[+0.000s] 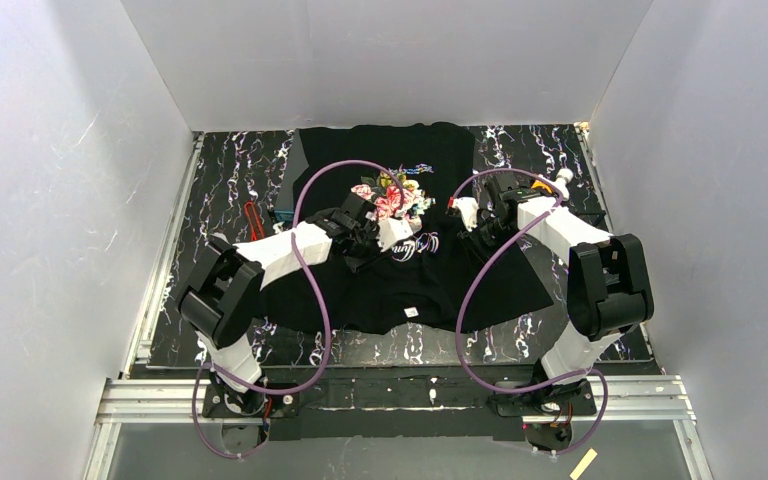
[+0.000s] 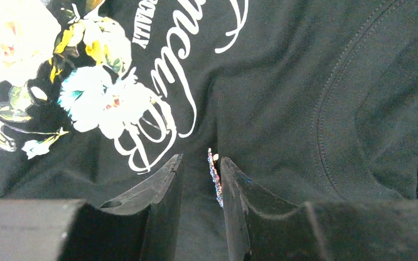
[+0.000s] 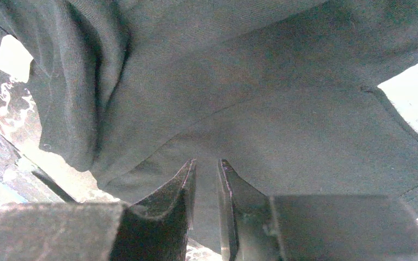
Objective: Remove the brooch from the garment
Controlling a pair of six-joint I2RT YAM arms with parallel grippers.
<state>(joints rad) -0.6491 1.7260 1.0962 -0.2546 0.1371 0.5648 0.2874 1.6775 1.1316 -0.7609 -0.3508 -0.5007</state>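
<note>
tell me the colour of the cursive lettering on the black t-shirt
White cursive lettering on the black T-shirt, clearest in left wrist view.

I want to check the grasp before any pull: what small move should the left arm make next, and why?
Probably close the left gripper on the brooch. It stands edge-on between the jaws, close to one with a gap at the other, so it is not yet clamped. The right gripper is open over the shirt.
</note>
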